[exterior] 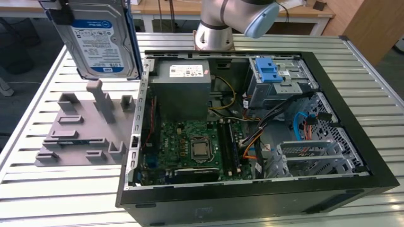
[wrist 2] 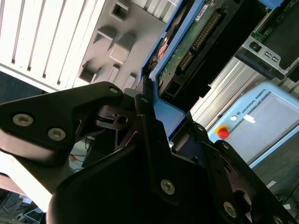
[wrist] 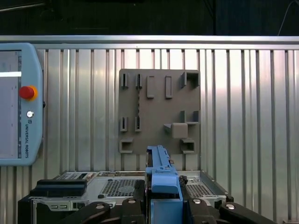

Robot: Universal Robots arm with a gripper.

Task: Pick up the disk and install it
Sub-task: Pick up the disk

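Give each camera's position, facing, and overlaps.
Exterior view: off the arm, looking down on the slatted metal table, open black computer case and grey plastic fixture; shows the grey robot arm.
First wrist view: on the arm, looking past the tool down onto the fixture and pale-blue teach pendant.
Second wrist view: behind the tool's black linkages, facing along the circuit-board side of the silver disk in its blue carrier.
Shared: all show disk and fixture; both wrist views show the tool shut on the disk.
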